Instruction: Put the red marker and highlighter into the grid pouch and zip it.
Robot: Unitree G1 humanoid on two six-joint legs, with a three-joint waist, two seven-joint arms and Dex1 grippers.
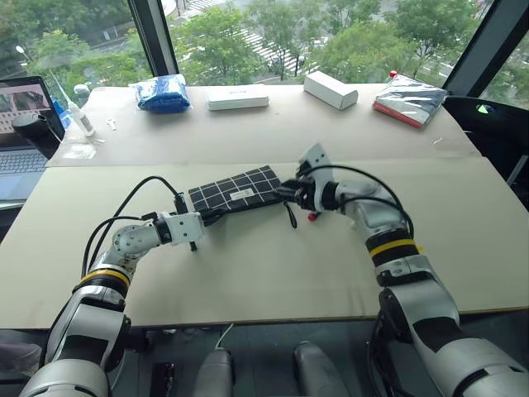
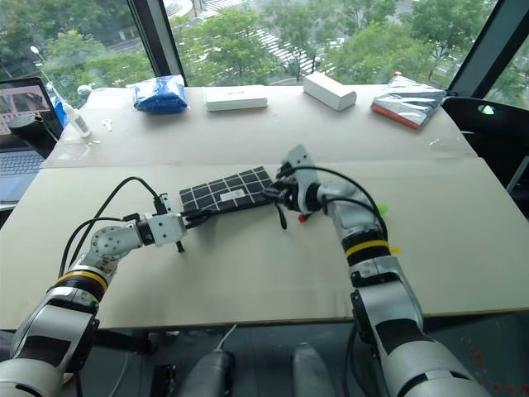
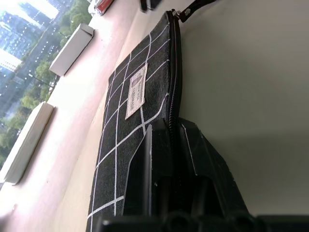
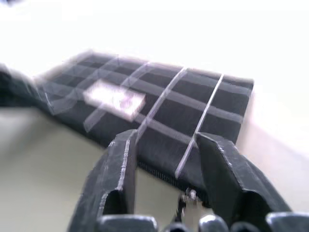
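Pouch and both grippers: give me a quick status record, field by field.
pouch: zipper edge held up off table, label up
zipper: looks closed along visible edge; cord hangs at the right gripper's end
left gripper: shut on pouch's end
right gripper: open, at pouch's other end, fingers apart above zipper pull
red marker: small red bit on table under right gripper
highlighter: green bit beside right arm

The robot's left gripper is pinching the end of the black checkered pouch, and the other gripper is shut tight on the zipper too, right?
Not quite. The left gripper does pinch the grid pouch, but the right gripper is open: the right wrist view shows its two fingers apart, with the pouch between and beyond them.
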